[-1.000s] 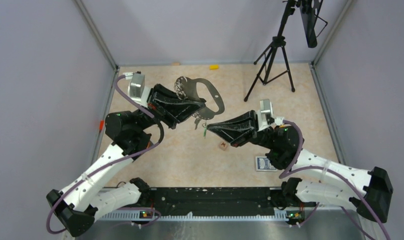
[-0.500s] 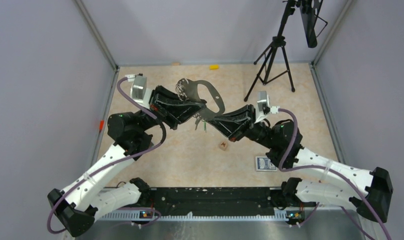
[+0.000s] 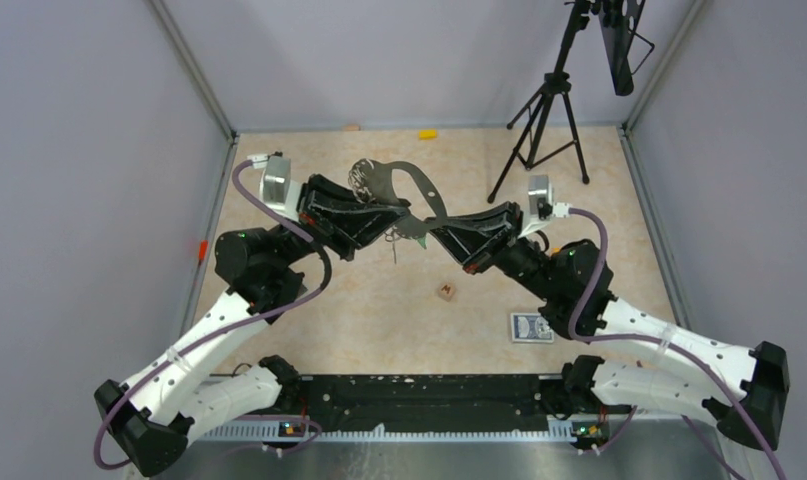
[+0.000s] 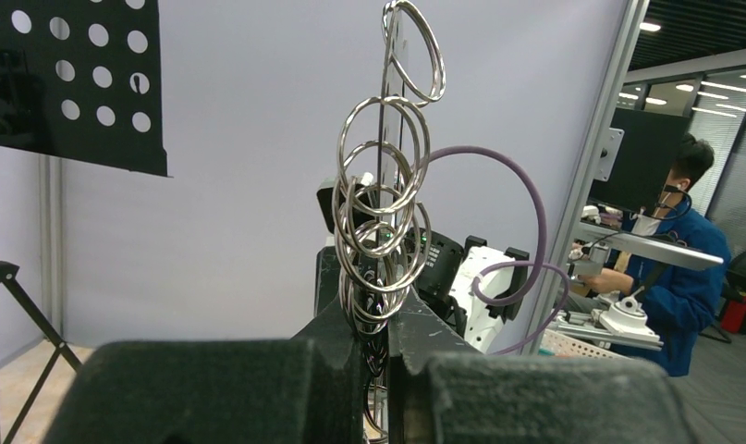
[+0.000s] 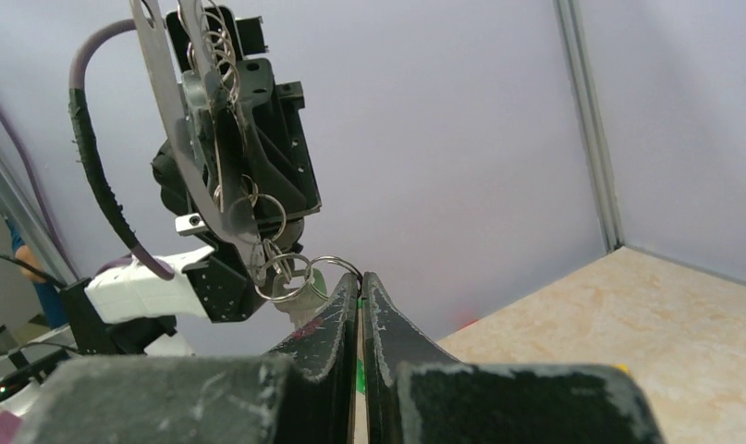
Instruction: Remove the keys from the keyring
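Note:
The keyring (image 3: 426, 192), a flat grey D-shaped loop, is held up above the table. My left gripper (image 3: 397, 212) is shut on its lower edge. In the left wrist view the keyring stands edge-on with several steel split rings (image 4: 384, 213) on it, clamped in my left gripper (image 4: 385, 326). My right gripper (image 3: 431, 233) meets it from the right. In the right wrist view my right gripper (image 5: 360, 283) is shut on the green key (image 5: 360, 375), which shows as a green sliver between the fingers. A small split ring (image 5: 336, 265) sticks out at the tips. Dark keys (image 3: 393, 243) hang below.
A black tripod (image 3: 544, 120) stands at the back right. A small brown cube (image 3: 446, 292) and a blue card box (image 3: 531, 327) lie on the table in front of the right arm. A yellow piece (image 3: 427, 133) lies by the back wall.
My right gripper has moved away from me to the keyring's lower edge and closed at the keys. The green key no longer hangs free. The left arm has barely moved.

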Tool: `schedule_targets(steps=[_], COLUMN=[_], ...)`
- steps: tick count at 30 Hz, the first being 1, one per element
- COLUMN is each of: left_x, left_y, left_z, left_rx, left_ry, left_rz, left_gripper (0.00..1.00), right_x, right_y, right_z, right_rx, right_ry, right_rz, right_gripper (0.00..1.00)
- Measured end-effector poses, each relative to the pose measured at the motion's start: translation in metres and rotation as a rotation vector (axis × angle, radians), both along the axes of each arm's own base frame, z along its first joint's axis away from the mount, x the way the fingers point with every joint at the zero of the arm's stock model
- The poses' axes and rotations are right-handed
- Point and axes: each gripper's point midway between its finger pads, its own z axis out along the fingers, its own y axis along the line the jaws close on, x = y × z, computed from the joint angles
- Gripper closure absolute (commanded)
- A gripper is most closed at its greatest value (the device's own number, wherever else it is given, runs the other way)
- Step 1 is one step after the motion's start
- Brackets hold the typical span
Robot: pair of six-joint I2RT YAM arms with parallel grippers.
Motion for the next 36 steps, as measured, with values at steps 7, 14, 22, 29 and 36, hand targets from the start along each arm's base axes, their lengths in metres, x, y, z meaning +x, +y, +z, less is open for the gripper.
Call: schedule_targets(steps=[7,14,22,29,36], left_x=[0.004,0.001,-0.005,-0.003,0.010], left_y=[0.000,0.004,0.009,0.009,0.008], left_z=[-0.001,-0.003,0.002,0.002,-0.002], left_rx=[-0.004,-0.012,-0.034,-0.034,-0.030], left_ry=[0.007,0.012,0.005,0.013,0.077], left_rz=[0.017,0.022,0.017,0.021,0.059], left_gripper=[1.00,1.00,1.00,1.00,1.00], right_x=[-0.002,-0.003,-0.022,-0.036,-0.049], right_y=[-0.013,-0.023,-0.026,-0.021,-0.006], right_z=[0.002,-0.002,0.008,0.007,-0.002], right_rx=[0.036,0.081,0.087,0.060,-0.002], right_ry=[-0.001,-0.039,-0.203,-0.272,-0.335], right_rz=[-0.027,-0.053,-0.022,0.037,0.130], right_gripper=[1.00,1.00,1.00,0.82,0.70])
